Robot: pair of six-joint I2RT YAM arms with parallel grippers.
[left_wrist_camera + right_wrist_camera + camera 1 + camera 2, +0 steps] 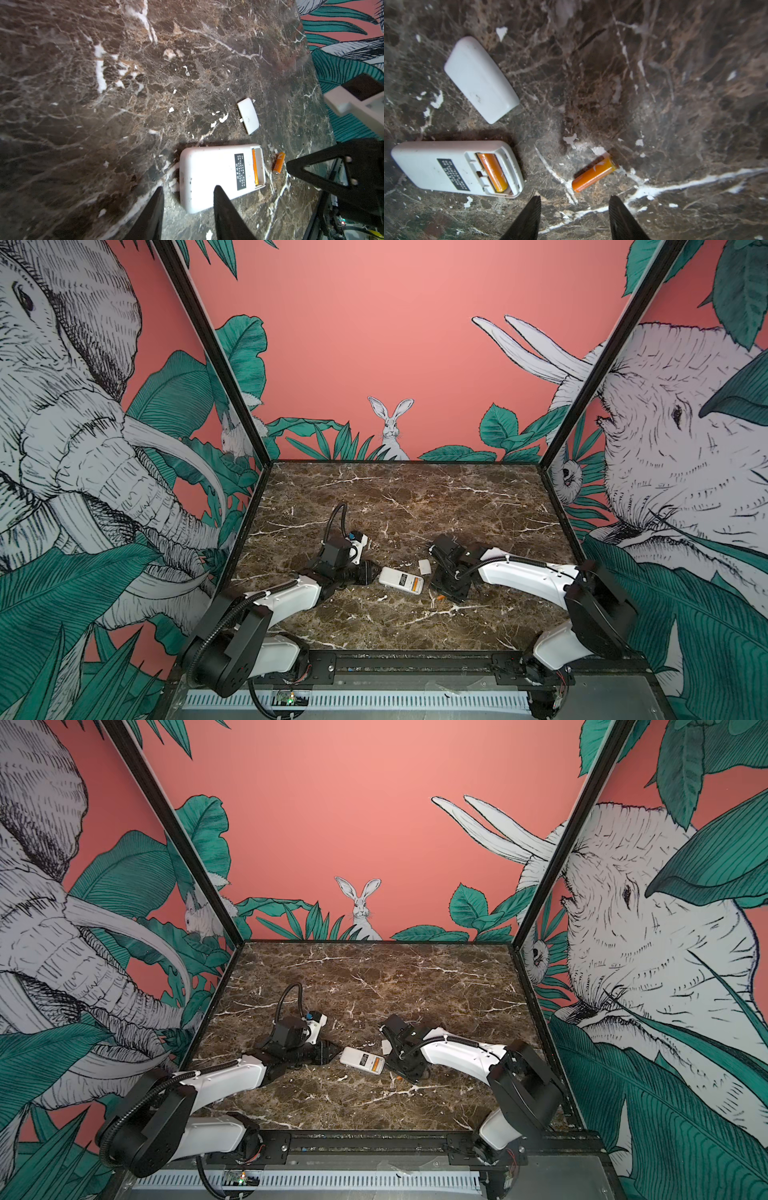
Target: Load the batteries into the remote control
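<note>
While the left gripper (pixel 189 188) and right gripper (pixel 575 197) gape empty, the white remote control (pixel 436 166) lies back-up, one orange battery (pixel 492 172) seated, a loose battery (pixel 593 173) beside it.

Soft even light, wide-angle edge distortion, wrist views blurred at borders

The dark label (pixel 453 174) on the remote control (pixel 421 164) bears illegible white print.

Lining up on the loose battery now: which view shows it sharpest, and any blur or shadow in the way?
Right wrist view: loose battery crisp, well lit. Left wrist view: it is small, frame's edges smeared. In both top views: only a dim orange speck.
</note>
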